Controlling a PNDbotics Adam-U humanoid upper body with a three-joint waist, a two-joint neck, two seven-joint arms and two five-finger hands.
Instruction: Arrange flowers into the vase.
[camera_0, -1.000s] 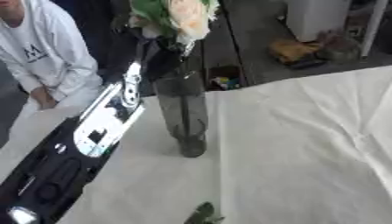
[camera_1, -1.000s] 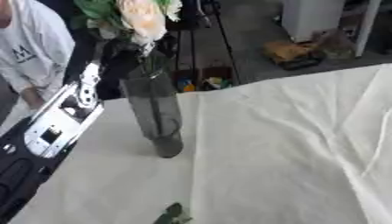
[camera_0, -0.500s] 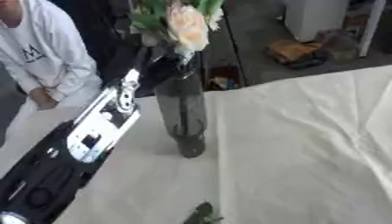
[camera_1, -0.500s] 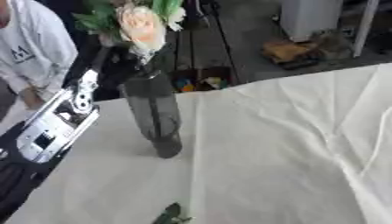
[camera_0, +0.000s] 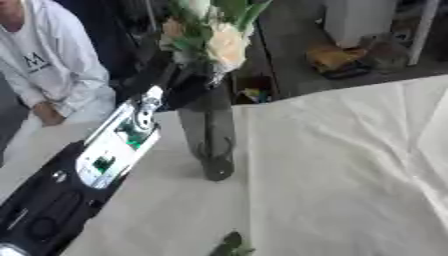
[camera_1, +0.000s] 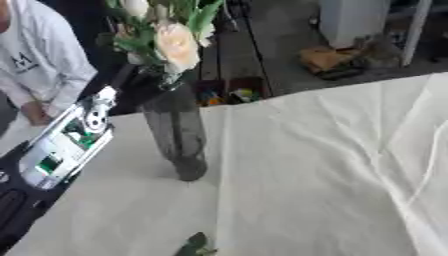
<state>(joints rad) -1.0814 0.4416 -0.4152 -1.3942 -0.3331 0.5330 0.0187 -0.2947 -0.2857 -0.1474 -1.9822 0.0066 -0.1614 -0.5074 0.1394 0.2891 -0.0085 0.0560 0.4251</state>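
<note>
Smoky grey glass is what the vase (camera_1: 178, 137) is made of, a tall, narrow cylinder standing upright on the left part of the bench (camera_1: 332, 170), and through its wall I am seeing dark stems running down toward the thick base. Out of its mouth a bunch of flowers (camera_1: 166, 37) is rising: a full cream rose, a paler bud above it and long green leaves fanning around them. The left hand (camera_0: 179, 85) is reaching in from the lower left on a long black arm with a white panel, and it is sitting right at the vase's neck, under the blooms. It looks black and blurred against the dark background, so I cannot tell whether its fingers are curled round the stems or spread against the glass. The right hand is not showing anywhere.

Judging by this, the job is looking well advanced: the bunch is already standing in the vase, and what is probably left is settling the stems and letting go. One green sprig (camera_1: 194, 246) is lying loose on the cloth at the near edge, well apart from the vase, and may belong in it too. Pale cream cloth is covering the bench, soft and matt, with long creases running across it.
</note>
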